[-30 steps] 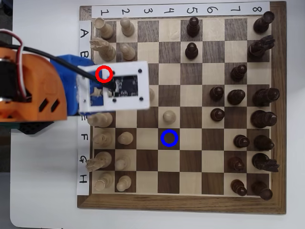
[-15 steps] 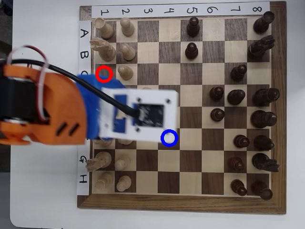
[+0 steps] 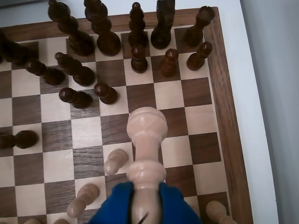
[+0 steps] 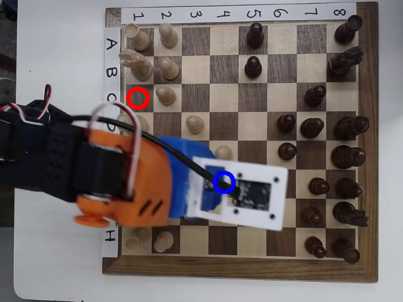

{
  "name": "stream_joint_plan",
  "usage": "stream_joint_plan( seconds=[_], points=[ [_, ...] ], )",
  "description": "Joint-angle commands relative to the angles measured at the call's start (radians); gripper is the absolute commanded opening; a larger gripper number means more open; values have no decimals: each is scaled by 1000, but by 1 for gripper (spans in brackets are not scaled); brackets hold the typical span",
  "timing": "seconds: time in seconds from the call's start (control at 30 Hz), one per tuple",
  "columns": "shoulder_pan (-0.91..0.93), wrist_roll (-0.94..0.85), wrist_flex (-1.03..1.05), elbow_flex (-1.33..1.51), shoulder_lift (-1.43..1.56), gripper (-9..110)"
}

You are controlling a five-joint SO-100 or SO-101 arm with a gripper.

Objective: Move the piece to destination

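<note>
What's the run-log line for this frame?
gripper: shut on pale piece | piece: lifted over board | blue destination ring: under arm's camera plate, square hidden | red ring square: empty

The arm reaches in from the left in the overhead view, its gripper clamped shut.

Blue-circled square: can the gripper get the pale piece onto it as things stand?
Probably yes. The gripper, shut on the pale piece, is over the blue circle in the overhead view; the wrist view shows bare squares below, one pale pawn close beside.
</note>
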Motion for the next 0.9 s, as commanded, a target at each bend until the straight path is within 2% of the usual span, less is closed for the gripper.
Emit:
stream_joint_plan(
  seconds=[0.0,0.23,0.57,0.87],
  points=[
    [69,-31,-103,-201,-51,2],
    [97,-38,-89,-202,-98,2],
    [57,28,121,-198,-141,0],
    [44,54,141,-198,-172,0]
  ],
)
